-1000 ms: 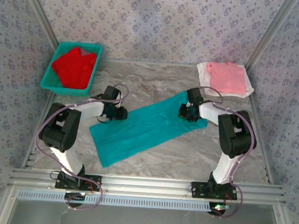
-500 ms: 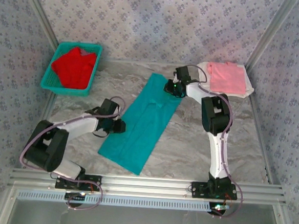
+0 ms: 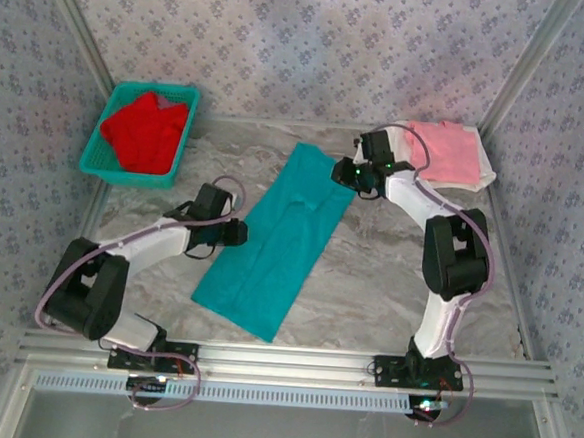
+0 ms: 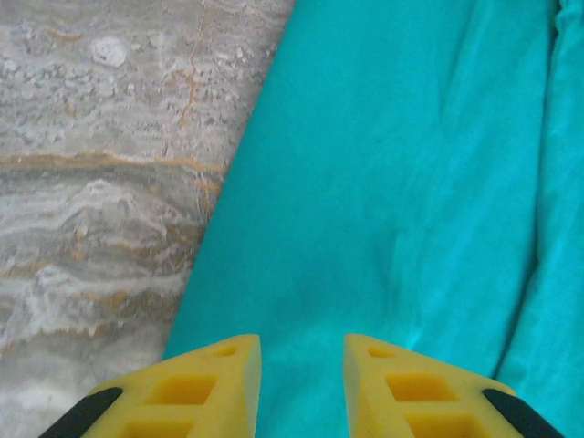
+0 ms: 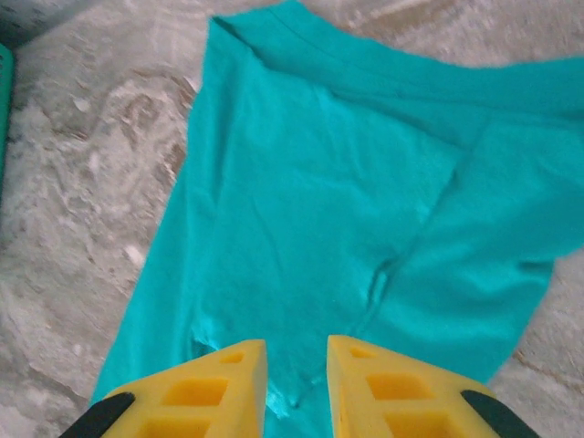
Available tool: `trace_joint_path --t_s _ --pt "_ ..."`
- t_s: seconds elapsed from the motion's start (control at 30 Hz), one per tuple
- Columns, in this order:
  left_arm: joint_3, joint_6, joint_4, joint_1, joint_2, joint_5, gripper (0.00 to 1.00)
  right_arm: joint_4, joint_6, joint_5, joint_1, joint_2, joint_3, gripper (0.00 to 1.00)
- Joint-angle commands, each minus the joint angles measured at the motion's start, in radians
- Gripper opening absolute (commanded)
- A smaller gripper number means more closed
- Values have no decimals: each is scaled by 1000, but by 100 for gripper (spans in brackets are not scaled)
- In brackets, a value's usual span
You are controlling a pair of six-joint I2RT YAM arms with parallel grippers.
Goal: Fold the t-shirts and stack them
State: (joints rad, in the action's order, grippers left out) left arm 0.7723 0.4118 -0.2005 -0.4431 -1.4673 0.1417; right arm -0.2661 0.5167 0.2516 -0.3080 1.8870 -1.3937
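1. The teal cotton t-shirt (image 3: pixel 280 243), folded into a long narrow strip, lies flat in the middle of the grey marble-patterned worktop (image 3: pixel 378 275). Its long axis runs from far right to near left.
2. The left hand (image 3: pixel 239 232) sits at the strip's left long edge, about halfway along. Its yellow fingers stand a little apart over flat cloth and hold nothing.
3. The right hand (image 3: pixel 345 173) is at the far right corner. Its fingers are also slightly parted above a small pucker of cloth, and they are not clamped on it.
4. The near end of the strip is well apart from both hands, the left hand being the nearer. A crosswise fold would probably need a grip at one end, so the right hand is better placed.
5. Bare worktop lies on both sides of the strip.
6. A red t-shirt (image 3: pixel 143 128) fills the teal plastic mesh basket (image 3: pixel 94 150) at far left.
7. A folded pink t-shirt (image 3: pixel 447 152) rests on a white t-shirt (image 3: pixel 396 141) at far right, just beyond the right hand.
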Motion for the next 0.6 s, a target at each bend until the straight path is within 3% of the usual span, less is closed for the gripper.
trace_joint_path --t_s 0.0,0.57 --pt "44 -18 47 6 -44 -7 29 -15 14 17 15 43 31 27" --pt "-8 15 79 6 -86 -47 28 21 87 66 38 260 -123 31"
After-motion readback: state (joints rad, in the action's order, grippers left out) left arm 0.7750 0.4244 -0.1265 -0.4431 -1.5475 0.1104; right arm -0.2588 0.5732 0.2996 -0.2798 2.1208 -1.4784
